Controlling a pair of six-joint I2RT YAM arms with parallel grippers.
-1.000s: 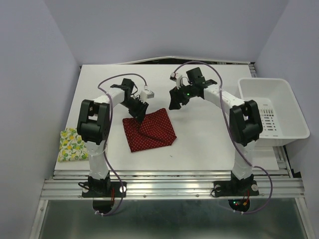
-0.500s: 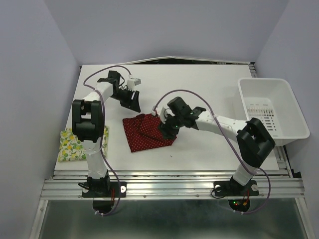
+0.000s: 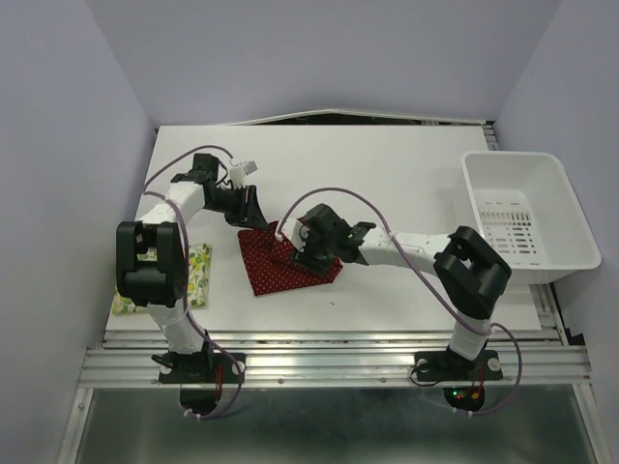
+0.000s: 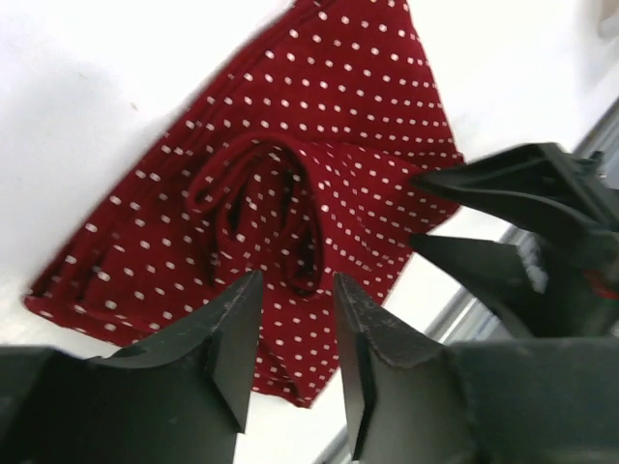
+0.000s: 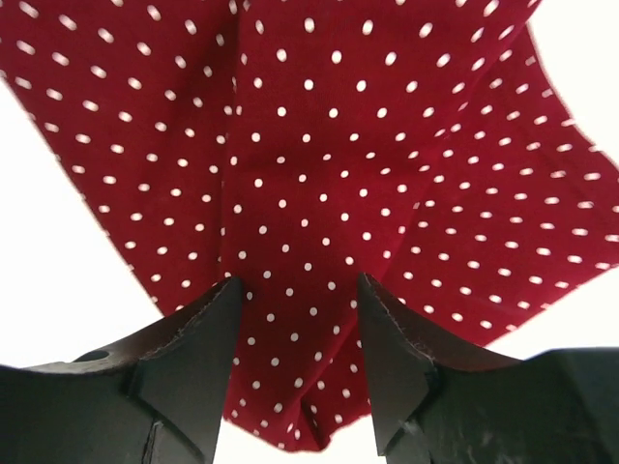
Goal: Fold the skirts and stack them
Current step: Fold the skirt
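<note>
Top view: the folding step is in hand. The dark red skirt [image 3: 266, 269] lies rumpled mid-counter [image 3: 406, 174]; only this view shows the lemon skirt [image 3: 199, 275], at the left edge.

Left wrist view: the left hand [image 4: 296, 280] is released, above a raised ridge of cloth.

Right wrist view: the right hand [image 5: 297, 282] is released, just over the fabric. The next move calls for pinching an edge and laying it flat.

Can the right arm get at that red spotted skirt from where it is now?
Probably yes. The right gripper hangs just over the red skirt with its jaws apart, and nothing lies between gripper and cloth. The left gripper hovers near the skirt's far left corner, clear of that spot.
</note>
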